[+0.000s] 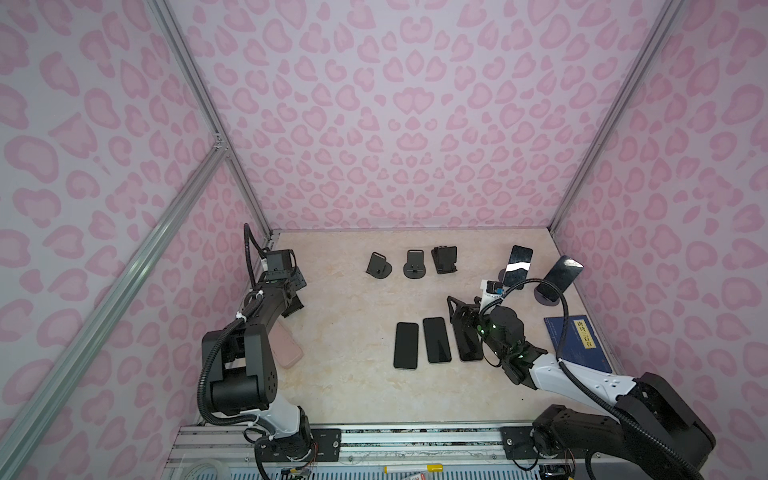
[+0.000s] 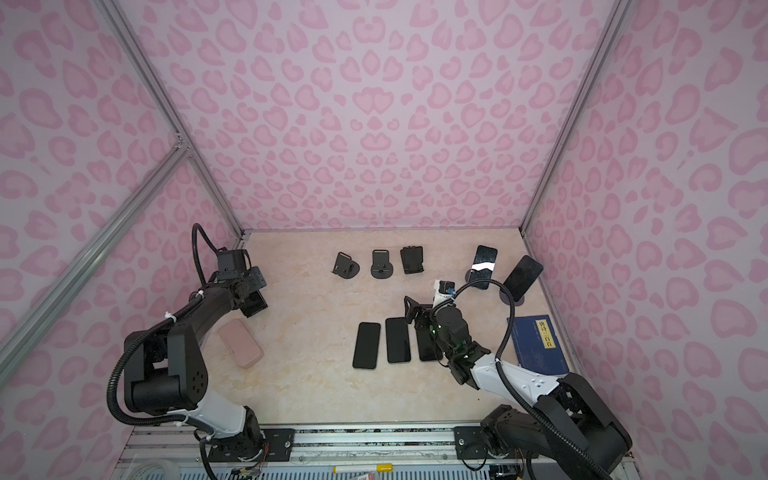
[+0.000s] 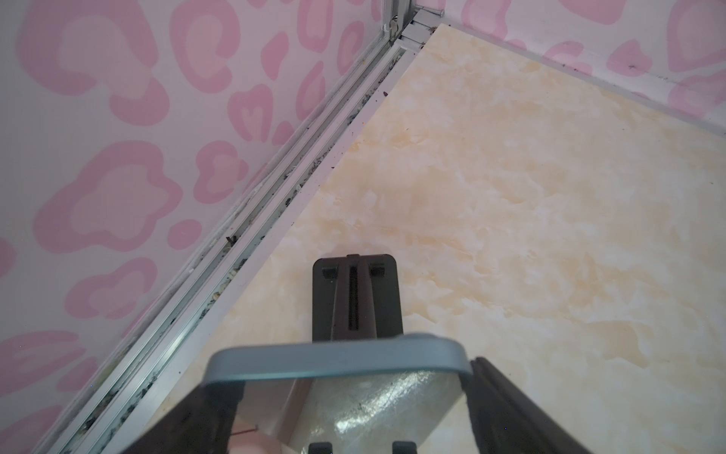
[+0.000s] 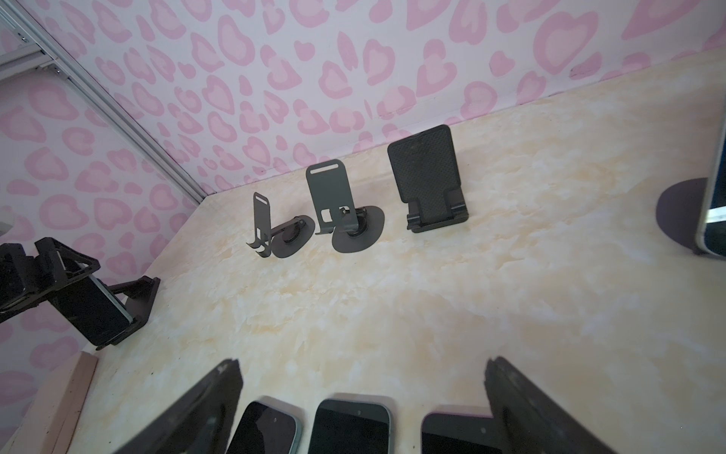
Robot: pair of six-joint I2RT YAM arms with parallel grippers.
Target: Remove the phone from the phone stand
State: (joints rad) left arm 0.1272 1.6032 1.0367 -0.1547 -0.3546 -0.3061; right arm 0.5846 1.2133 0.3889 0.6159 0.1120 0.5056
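A phone (image 3: 338, 357) with a grey edge leans on a black phone stand (image 3: 355, 298) near the left wall. My left gripper (image 3: 349, 377) has a finger against each side of its top end and is shut on it. The right wrist view shows the same phone (image 4: 94, 310) resting in its stand (image 4: 137, 298), with the left gripper (image 4: 59, 271) at its upper end. In both top views the left gripper (image 1: 291, 297) (image 2: 249, 291) hides most of it. My right gripper (image 1: 459, 307) (image 4: 361, 369) hangs open over phones lying flat, holding nothing.
Three phones (image 1: 436, 340) lie side by side mid-table. Three empty stands (image 1: 414, 264) line the back. Two more phones (image 1: 518, 266) (image 1: 562, 276) lean on stands at the back right. A pink case (image 1: 286, 345) lies by the left arm, and a blue book (image 1: 577, 343) at the right.
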